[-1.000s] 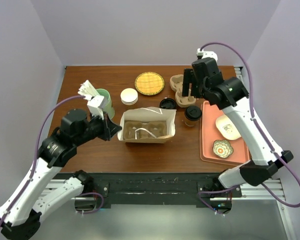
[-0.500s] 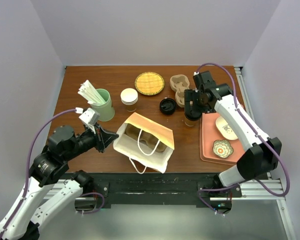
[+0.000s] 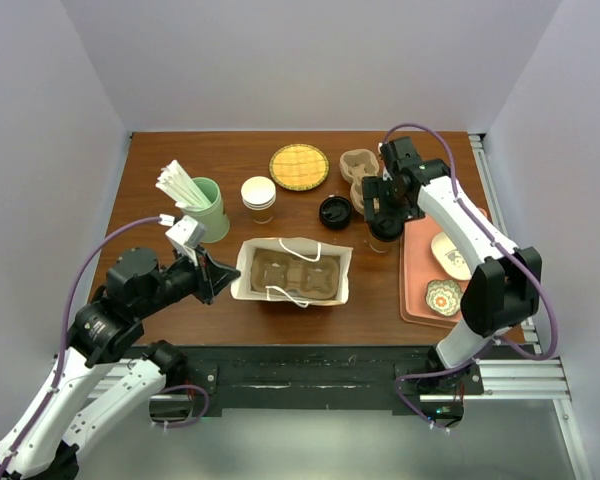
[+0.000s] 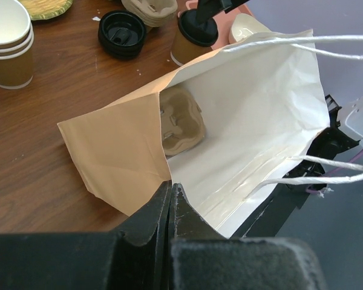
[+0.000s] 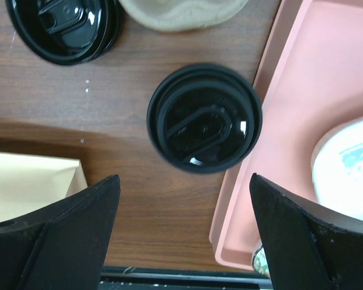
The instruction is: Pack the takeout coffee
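- Upright on the wooden table (image 3: 180,160): the coffee cup (image 5: 204,118), brown paper with a black lid, just beside the left edge of a pink tray (image 5: 314,72) and a little right of the paper bag (image 3: 344,262).
- Directly over that cup, pointing down: the right gripper (image 5: 183,179), fingers (image 5: 60,235) spread wide, holding nothing.
- From the right wrist, lid seen square from above, lying between the two fingers, with bare wood on its left side and tray on its right; no contact visible on either side.
- Cannot tell from any view whether the fingertips have reached the height of the lid.
- In the top view, most of the cup hidden under the gripper, only its near side showing.
- Pressed together on the left rim of the bag: the left gripper (image 4: 169,196), pinching the paper there, with the mouth of the bag open upward.
- Inside the bag, flat on its bottom: a moulded pulp drink carrier (image 4: 181,121).
- Well apart from the left gripper: the cup, on the far side of the bag from it.
- Left of the cup and slightly farther back: loose black lids (image 5: 63,27), and behind those a stack of pulp carriers (image 3: 358,168).
- Farther left: a short stack of paper cups (image 4: 9,45), a woven yellow plate (image 3: 299,166), a green cup of white sticks (image 3: 208,205).
- On the tray: two small dishes (image 3: 454,252).
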Controlling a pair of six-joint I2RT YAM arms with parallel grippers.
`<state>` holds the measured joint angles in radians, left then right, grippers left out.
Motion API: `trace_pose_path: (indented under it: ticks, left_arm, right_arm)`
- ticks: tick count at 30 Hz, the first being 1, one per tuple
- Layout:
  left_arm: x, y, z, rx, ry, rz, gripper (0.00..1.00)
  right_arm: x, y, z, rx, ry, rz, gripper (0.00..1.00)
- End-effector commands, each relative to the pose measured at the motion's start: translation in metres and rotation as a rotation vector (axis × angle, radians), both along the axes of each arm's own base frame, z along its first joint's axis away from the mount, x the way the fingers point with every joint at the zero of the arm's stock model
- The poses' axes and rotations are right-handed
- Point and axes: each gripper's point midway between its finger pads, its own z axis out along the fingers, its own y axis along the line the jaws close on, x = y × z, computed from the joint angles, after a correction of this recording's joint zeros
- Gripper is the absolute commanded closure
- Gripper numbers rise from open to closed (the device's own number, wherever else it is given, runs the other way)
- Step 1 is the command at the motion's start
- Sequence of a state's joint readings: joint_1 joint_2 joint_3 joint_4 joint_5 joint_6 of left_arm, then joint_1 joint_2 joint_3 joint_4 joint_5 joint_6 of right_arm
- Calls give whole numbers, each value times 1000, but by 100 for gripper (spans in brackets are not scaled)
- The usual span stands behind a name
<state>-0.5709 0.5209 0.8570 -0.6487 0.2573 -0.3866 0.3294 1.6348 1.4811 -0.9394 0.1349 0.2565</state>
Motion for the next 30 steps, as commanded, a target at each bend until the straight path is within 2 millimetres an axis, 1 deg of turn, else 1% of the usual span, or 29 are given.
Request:
trace_pose_path:
  ticks: [1, 6, 10, 12, 18, 23, 27, 30]
  left_arm:
    - [0, 0, 16, -47, -29, 13, 100]
    - [0, 3, 18, -37, -21, 27, 100]
    - [-1, 5, 19, -37, -22, 36, 100]
    - [-1, 4, 19, -35, -20, 33, 100]
    - [-2, 7, 21, -32, -20, 42, 100]
    - [-3, 9, 21, -29, -19, 47, 100]
    - [-3, 10, 18, -27, -13, 59, 100]
    - [-2, 10, 19, -31, -11, 64, 100]
  right_arm:
    - [24, 0, 6, 1, -35, 34, 9]
    - [25, -7, -8, -42, 16, 39, 9]
    - [29, -11, -13, -53, 25, 48, 9]
    - [30, -10, -15, -47, 31, 56, 9]
    - [26, -9, -32, -39, 71, 63, 11]
    - [30, -8, -34, -37, 60, 62, 12]
    - [31, -9, -37, -46, 65, 63, 17]
    - [29, -9, -39, -48, 75, 64, 18]
